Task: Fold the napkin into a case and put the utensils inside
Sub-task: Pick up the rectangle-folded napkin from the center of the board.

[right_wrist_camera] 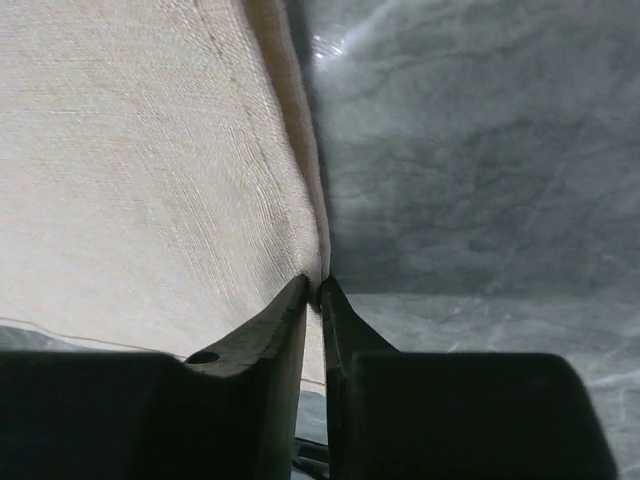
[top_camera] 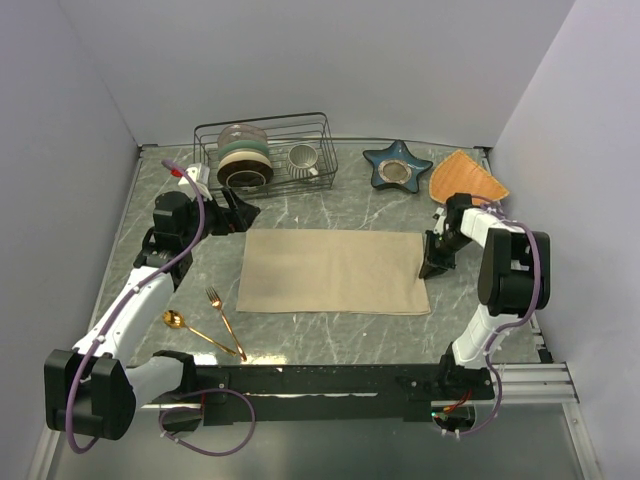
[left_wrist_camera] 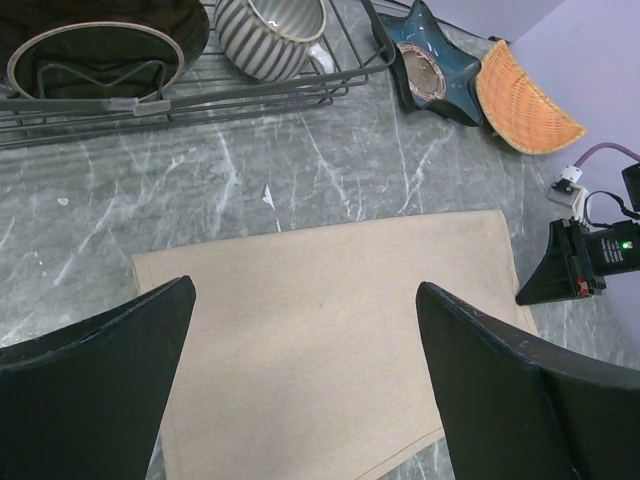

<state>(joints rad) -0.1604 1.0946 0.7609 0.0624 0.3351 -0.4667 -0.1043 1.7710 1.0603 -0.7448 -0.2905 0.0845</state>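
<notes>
The beige napkin (top_camera: 332, 270) lies flat as a wide rectangle in the middle of the marble table (top_camera: 330, 335). My right gripper (top_camera: 434, 266) is down at the napkin's right edge, its jaws pinched together on the cloth edge (right_wrist_camera: 315, 262). My left gripper (top_camera: 238, 212) hovers above the table just behind the napkin's far left corner, open, with the napkin (left_wrist_camera: 320, 330) showing between its fingers (left_wrist_camera: 505, 360). The gold spoon (top_camera: 190, 328) and gold fork (top_camera: 225, 320) lie crossed near the front left of the table, apart from both grippers.
A wire dish rack (top_camera: 265, 152) with bowls and a striped cup (top_camera: 303, 160) stands at the back. A blue star-shaped dish (top_camera: 397, 166) and an orange woven mat (top_camera: 465, 178) lie at the back right. Walls close in on the left, right and back.
</notes>
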